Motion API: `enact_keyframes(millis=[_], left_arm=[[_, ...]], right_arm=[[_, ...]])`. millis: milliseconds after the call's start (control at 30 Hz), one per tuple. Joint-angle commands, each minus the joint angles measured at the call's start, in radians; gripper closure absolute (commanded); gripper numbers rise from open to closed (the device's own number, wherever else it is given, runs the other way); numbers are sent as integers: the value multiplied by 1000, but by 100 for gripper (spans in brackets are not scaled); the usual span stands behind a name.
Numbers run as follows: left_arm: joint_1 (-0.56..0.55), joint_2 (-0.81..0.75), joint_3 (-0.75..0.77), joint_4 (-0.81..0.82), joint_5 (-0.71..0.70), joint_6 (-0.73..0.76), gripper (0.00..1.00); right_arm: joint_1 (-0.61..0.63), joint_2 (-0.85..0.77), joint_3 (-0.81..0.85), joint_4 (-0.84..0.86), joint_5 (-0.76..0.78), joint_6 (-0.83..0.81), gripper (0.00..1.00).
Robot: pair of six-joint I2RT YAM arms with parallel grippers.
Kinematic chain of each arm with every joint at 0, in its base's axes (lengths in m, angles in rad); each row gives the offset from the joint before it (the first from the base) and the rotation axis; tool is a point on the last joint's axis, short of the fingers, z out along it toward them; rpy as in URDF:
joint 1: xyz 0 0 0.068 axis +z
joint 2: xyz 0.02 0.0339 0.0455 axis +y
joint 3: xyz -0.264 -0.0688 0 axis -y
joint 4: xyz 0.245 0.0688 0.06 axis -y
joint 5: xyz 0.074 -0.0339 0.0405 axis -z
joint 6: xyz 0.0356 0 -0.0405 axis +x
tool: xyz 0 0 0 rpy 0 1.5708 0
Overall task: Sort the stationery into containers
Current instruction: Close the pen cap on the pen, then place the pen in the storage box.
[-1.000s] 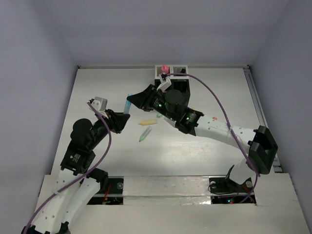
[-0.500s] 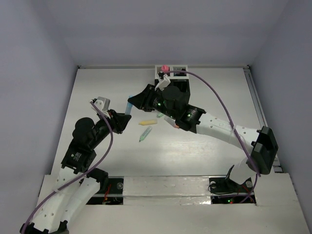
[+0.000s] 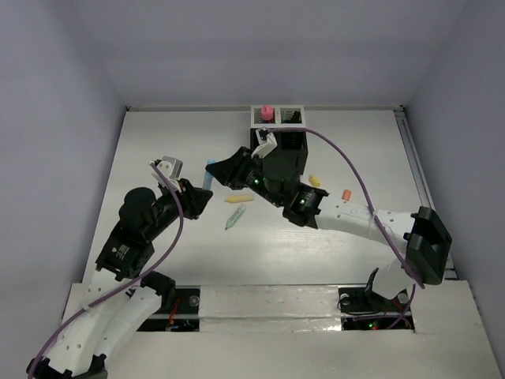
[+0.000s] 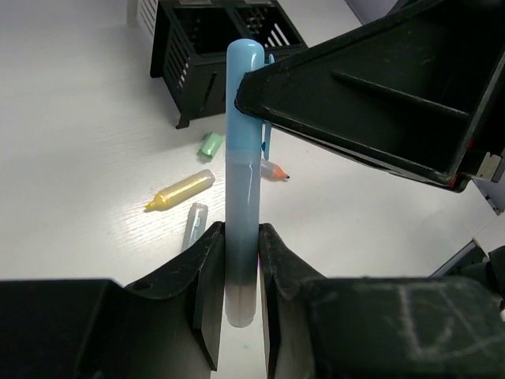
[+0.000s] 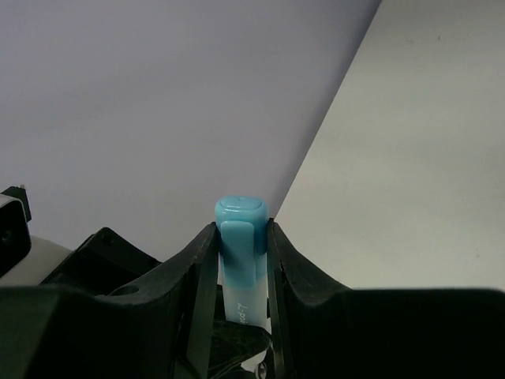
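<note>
In the left wrist view the light blue pen (image 4: 243, 158) runs 6-to-12 o'clock: the left gripper (image 4: 241, 245) clenches its 6 o'clock end, and the right gripper (image 5: 241, 237) grasps its capped 12 o'clock end.

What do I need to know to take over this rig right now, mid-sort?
Left tool: shut on the light blue pen, at its plain end.
Right tool: shut on the same pen's cap end.
Done: pink tube stands in a white compartment of the organizer.
Left: the held pen, plus the yellow marker, clear pen, green cap, yellow piece and orange piece, all loose on the table.
</note>
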Motion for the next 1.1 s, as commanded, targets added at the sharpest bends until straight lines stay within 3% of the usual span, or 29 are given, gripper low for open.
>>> enact_keyframes(millis=[0,300,600,700,800,833,1067], left_arm=[[11,46,130,396,-179,14,100],[-18,76,115,347,-76,-19,100],[-18,-38,-19,235,60,-30,56],[-18,-74,-30,204,50,-22,42],[-18,-90,-39,196,36,-15,36],[-18,-95,-42,202,34,-12,1],[-18,-49,-40,196,21,17,1]], right_arm=[[174,-5,-99,-132,-272,54,100],[119,-137,-103,-176,-113,-43,100],[-211,-145,39,-136,4,-149,100],[-349,-130,35,-104,-53,-136,100],[-439,-140,12,-109,-76,-155,100],[-455,-145,4,-106,-75,-165,100],[-570,-127,10,-147,-13,-345,100]])
